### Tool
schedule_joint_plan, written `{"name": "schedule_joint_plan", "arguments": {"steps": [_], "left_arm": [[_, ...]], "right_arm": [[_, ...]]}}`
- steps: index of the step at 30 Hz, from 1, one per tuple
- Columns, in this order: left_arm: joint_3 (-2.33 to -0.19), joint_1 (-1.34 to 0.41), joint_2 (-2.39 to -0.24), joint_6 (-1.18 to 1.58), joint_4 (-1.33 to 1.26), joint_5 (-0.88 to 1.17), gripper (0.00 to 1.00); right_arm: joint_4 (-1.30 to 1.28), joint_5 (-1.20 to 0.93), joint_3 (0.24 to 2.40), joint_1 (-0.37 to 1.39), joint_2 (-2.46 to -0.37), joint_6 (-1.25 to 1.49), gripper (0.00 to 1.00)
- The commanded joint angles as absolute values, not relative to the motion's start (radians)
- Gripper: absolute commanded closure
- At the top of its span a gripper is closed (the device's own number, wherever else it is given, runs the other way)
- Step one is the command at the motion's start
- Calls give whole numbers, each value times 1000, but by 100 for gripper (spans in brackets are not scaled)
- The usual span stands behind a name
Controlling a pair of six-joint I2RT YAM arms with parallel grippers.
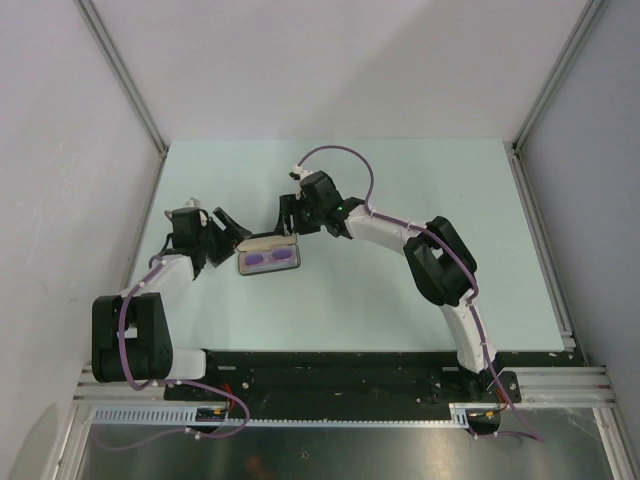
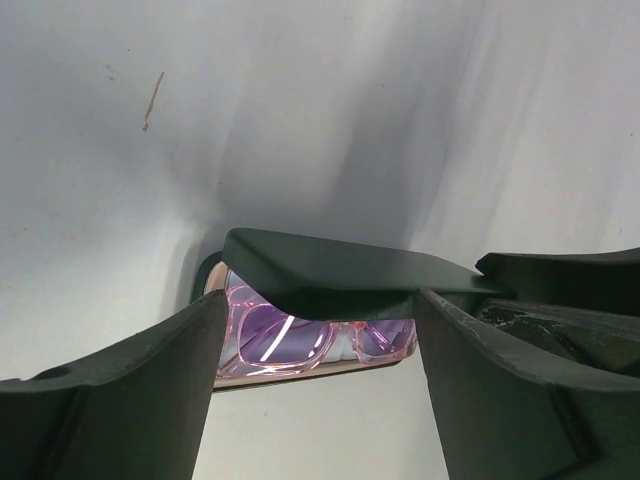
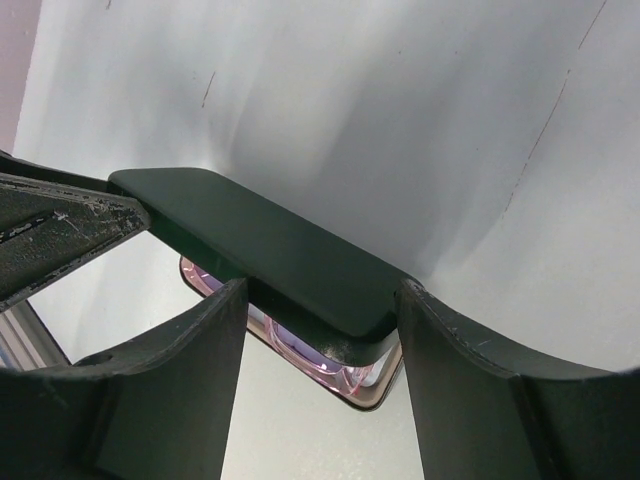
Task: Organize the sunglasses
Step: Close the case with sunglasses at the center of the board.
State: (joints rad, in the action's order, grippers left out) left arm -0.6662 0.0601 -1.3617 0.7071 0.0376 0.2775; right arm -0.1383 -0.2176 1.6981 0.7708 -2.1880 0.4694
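— Pink frame, which way?
— Sunglasses (image 1: 268,260) lie lenses up in the open black case (image 3: 370,396), long axis left-right across the table (image 1: 400,180).
— Grippers?
— My left gripper (image 1: 237,231) is spread, just left of them. My right gripper (image 1: 291,222) is spread just behind, at the lid (image 3: 270,250).

Laboratory-type robotics test cell: pale green tabletop (image 1: 430,312) boxed in by white panel walls (image 1: 330,60) on silver aluminium posts (image 1: 120,70); two white-and-black jointed arms (image 1: 385,230) bolted to a black base plate (image 1: 330,365); slotted aluminium rails (image 1: 560,385) in front.
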Motion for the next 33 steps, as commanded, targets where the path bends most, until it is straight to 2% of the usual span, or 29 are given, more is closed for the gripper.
{"name": "schedule_joint_plan", "arguments": {"steps": [1,6,20,33], "left_arm": [[-663,51,-1358,701,9,298,21],[-649,45,-1362,707,9,301,27],[-609,32,-1335,706,9,285,26],[-566,28,-1293,712,9,276,30]], "right_arm": [[-140,-219,1677,787,-2184,466,37],[-137,-201,1661,804,-2186,424,41],[-135,-150,1583,844,-2152,319,46],[-127,-147,1526,868,-2129,287,50]]}}
